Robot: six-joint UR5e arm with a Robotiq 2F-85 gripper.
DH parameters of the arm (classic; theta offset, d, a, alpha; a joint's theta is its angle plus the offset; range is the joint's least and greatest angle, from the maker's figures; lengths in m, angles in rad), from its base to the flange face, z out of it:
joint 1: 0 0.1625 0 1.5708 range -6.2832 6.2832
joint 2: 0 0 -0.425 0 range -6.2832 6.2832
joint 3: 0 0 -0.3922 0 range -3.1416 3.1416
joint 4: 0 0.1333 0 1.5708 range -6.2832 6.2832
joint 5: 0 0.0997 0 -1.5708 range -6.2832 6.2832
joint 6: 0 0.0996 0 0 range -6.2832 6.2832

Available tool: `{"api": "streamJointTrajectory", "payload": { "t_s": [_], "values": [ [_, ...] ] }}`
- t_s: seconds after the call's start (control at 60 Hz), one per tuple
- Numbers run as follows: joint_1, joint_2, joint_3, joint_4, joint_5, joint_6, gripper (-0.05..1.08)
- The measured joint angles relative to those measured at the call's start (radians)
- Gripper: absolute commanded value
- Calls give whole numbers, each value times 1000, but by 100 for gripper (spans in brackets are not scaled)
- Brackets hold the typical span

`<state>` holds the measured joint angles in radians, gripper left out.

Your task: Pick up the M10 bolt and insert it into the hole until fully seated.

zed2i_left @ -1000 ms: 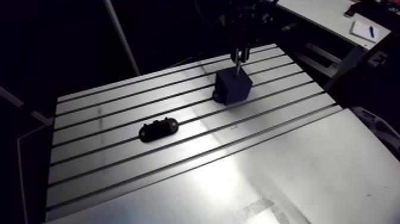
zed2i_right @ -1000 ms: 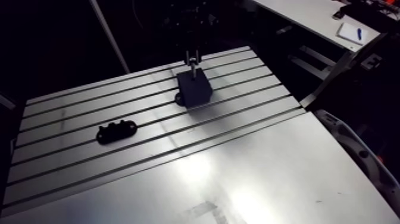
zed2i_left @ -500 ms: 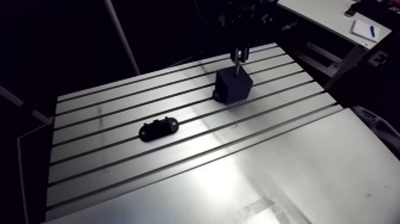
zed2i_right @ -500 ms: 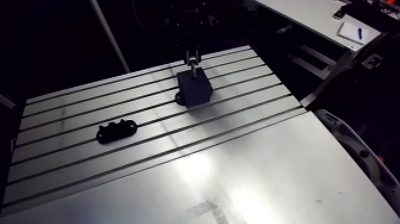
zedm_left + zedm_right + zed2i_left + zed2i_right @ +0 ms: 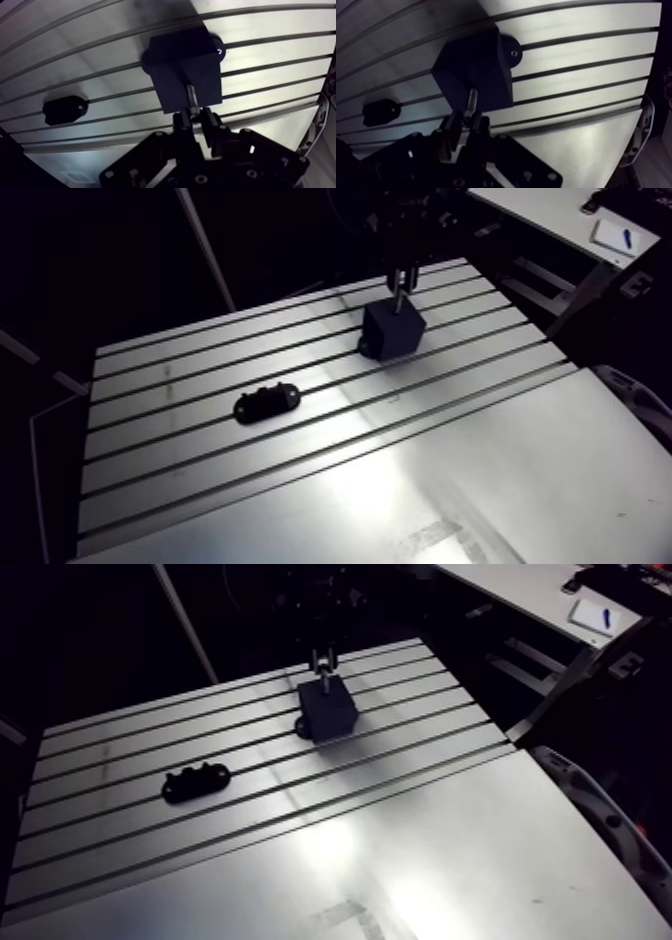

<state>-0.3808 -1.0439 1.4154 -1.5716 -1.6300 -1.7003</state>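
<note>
M10 bolt stands upright, tip meeting the top of the dark block, clenched in the gripper; almost nothing has shifted since just before, with shank still showing, so seating looks unfinished

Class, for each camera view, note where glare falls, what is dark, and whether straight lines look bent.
Arm view: glare pools on the near part of the slotted aluminium table; the dark square block shows hardly any detail. Wrist view: the table's straight slots bow into curves; the silver M10 bolt, gripped by the black two-finger gripper, glints against the block.
</note>
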Motion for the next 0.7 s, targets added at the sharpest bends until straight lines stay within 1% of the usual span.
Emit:
{"api": "streamJointTrajectory", "payload": {
  "t_s": [0.7],
  "values": [
    [-1, 2, 16, -5, -3, 2, 108]
  ]
}}
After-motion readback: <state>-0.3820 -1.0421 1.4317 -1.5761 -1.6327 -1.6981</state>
